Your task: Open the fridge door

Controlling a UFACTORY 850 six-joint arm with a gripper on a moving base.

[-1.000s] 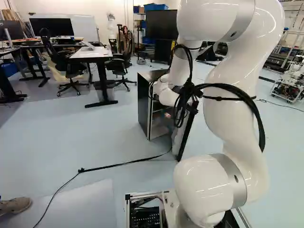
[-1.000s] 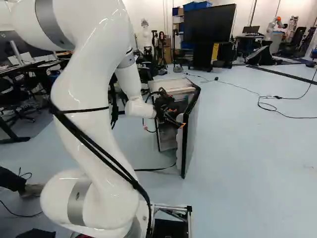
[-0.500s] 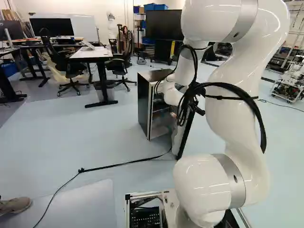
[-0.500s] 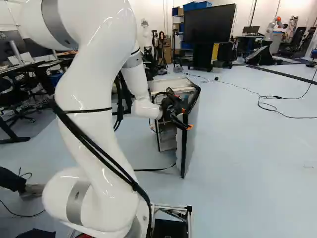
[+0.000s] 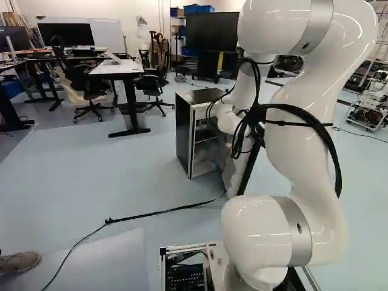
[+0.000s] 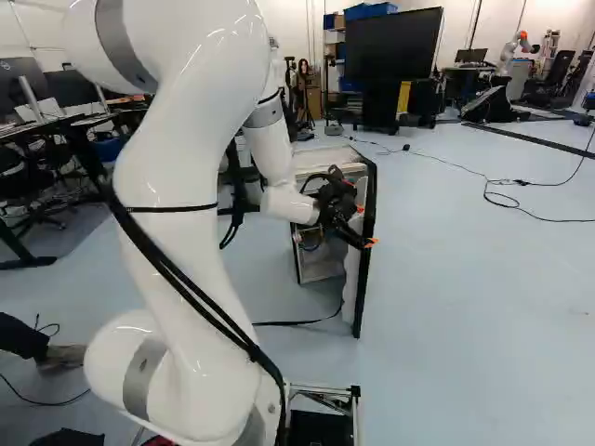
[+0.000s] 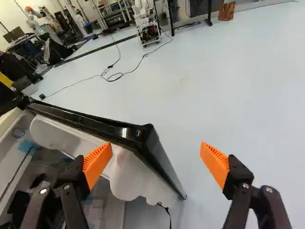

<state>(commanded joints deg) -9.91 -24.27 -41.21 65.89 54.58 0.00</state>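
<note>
My gripper (image 6: 364,226) is at the upper part of the fridge door (image 6: 364,288) in the right base view. The small fridge (image 5: 183,136) has a black side and shelves inside; its door stands ajar, swung out towards the base. In the wrist view my gripper (image 7: 156,148) is open, its fingers wide apart. One orange pad (image 7: 97,162) overlaps the white inner side of the door (image 7: 136,179), touching or very close; the other pad (image 7: 215,162) is over the floor beyond the door's black edge. The door's corner lies ahead between them.
A dark cord (image 5: 157,211) runs over the floor to the door's foot. A desk (image 5: 121,68) and office chairs stand beyond, left of the fridge. A large screen (image 6: 394,44) is behind it. Another robot (image 7: 144,19) stands across the room.
The door has swung further out, rightward in the right base view, with my gripper moving the same way. The floor cord has shifted slightly. The base has not moved.
</note>
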